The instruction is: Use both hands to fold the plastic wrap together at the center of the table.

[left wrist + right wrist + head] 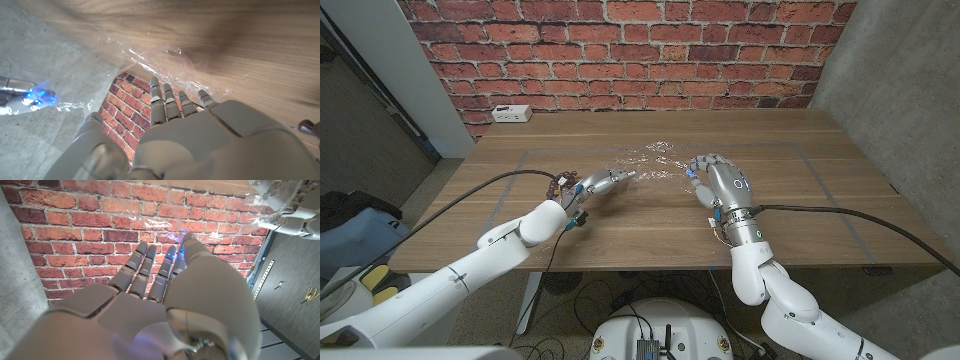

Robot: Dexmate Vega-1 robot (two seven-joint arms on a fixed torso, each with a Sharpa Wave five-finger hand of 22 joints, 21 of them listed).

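Nearest, two arms reach in over a wooden table (790, 215). The left hand (603, 184) points its fingers, held close together, at the near edge of the wrap (655, 160), apparently touching it; a grip cannot be confirmed. The right hand (718, 180) stands beside the wrap, thumb and fingertips at its edge, apparently pinching it. Beyond, the crinkled clear film hangs above mid-table, seemingly partly gathered; folding looks unfinished.

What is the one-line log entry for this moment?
clear crinkled plastic wrap: above table centre | left robot hand: at wrap | right robot hand: at wrap
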